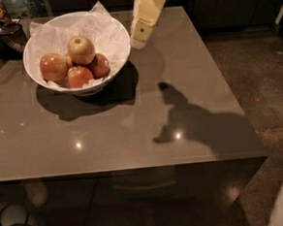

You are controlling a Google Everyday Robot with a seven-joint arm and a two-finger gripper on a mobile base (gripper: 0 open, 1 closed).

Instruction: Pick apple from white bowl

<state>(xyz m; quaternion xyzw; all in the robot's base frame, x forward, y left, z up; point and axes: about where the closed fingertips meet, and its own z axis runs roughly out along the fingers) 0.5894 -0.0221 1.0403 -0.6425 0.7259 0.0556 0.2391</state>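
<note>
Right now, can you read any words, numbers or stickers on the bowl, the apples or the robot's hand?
None: nothing in this view carries text that can be read.
white bowl: plain, no print.
palest apple: no sticker showing.
end effector, which hangs over the table just right of the bowl: cream, no label to read.
</note>
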